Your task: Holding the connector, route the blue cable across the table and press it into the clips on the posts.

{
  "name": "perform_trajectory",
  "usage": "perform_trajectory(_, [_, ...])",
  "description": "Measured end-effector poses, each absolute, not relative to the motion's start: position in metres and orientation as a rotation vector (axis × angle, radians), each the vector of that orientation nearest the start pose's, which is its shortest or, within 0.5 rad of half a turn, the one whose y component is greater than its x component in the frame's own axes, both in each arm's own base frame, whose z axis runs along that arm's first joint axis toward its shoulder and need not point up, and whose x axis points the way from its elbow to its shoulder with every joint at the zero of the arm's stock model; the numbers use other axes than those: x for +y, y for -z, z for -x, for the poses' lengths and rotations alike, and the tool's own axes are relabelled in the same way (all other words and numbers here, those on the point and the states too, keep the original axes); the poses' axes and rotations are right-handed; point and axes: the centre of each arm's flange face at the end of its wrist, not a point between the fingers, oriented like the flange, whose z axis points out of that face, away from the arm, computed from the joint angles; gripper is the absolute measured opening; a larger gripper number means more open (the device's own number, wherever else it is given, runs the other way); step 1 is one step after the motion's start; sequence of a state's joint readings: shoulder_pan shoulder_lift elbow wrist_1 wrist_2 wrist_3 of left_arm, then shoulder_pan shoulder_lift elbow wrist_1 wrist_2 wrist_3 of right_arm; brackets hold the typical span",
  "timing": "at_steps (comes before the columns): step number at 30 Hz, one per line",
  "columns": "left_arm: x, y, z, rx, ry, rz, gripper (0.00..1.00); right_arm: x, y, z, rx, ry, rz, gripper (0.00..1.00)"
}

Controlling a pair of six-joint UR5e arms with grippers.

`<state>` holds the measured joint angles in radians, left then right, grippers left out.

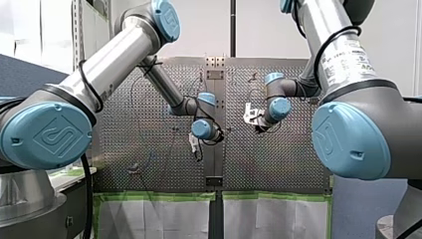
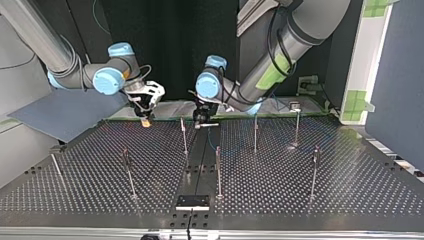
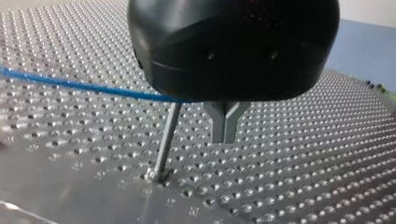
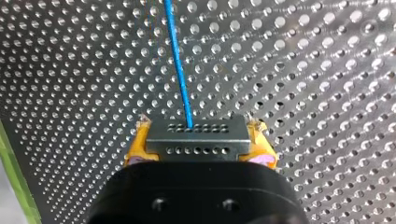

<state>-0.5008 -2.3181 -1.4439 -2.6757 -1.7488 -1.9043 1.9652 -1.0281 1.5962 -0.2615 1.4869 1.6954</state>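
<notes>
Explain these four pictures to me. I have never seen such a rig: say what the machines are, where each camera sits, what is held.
Two robot arms work over a perforated metal table with thin upright posts. The front view looks from behind the arms; the top view faces them from across the table. The other two come from cameras on the wrists. My right gripper clamps a grey connector between yellow pads, a blue cable running from it. My left gripper, fingers shut, hangs beside a post, close to the cable.
</notes>
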Motion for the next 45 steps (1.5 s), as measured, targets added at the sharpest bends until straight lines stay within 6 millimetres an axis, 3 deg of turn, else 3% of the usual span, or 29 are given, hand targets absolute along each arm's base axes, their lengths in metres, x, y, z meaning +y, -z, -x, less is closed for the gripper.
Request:
perform_trajectory(7, [-0.431,-0.153,-0.570,1.722,0.444,0.011,0.01,-0.527,-0.180,-0.363,-1.276,-1.418,-1.765,0.00])
perform_trajectory(8, [-0.431,-0.154,-0.572,1.722,0.437,0.011,0.07,-0.529,-0.180,-0.363,-1.276,-1.419,-1.762,0.00])
perform_trajectory(10, [-0.429,-0.156,-0.573,1.726,0.420,0.013,0.07,-0.533,-0.182,-0.361,-1.274,-1.423,-1.754,0.00])
perform_trajectory(11, [-0.429,-0.156,-0.573,1.729,0.412,0.015,0.13,-0.535,-0.183,-0.361,-1.271,-1.426,-1.751,0.00])
perform_trajectory(12, [-0.428,-0.156,-0.573,1.731,0.403,0.018,0.13,-0.537,-0.185,-0.361,-1.268,-1.429,-1.748,0.00])
perform_trajectory(14, [-0.428,-0.156,-0.572,1.736,0.388,0.021,0.45,-0.541,-0.188,-0.360,-1.260,-1.435,-1.740,0.00])
perform_trajectory(15, [-0.429,-0.156,-0.570,1.742,0.378,0.017,0.45,-0.543,-0.190,-0.360,-1.257,-1.437,-1.736,0.00])
perform_trajectory(17, [-0.430,-0.155,-0.567,1.753,0.363,0.008,0.68,-0.546,-0.193,-0.360,-1.250,-1.443,-1.730,0.00])
perform_trajectory(18, [-0.431,-0.154,-0.565,1.761,0.355,0.001,0.68,-0.547,-0.194,-0.360,-1.247,-1.445,-1.729,0.00])
perform_trajectory(19, [-0.431,-0.154,-0.564,1.768,0.350,-0.004,0.92,-0.548,-0.196,-0.360,-1.243,-1.449,-1.729,0.00])
perform_trajectory(20, [-0.431,-0.153,-0.562,1.775,0.344,-0.009,1.00,-0.549,-0.196,-0.360,-1.241,-1.452,-1.729,0.00])
perform_trajectory(29, [-0.439,-0.153,-0.543,1.834,0.270,-0.067,1.00,-0.550,-0.196,-0.359,-1.225,-1.452,-1.742,0.00])
perform_trajectory(45, [-0.458,-0.181,-0.462,1.846,0.216,-0.067,1.00,-0.562,-0.194,-0.338,-1.222,-1.405,-1.737,0.00])
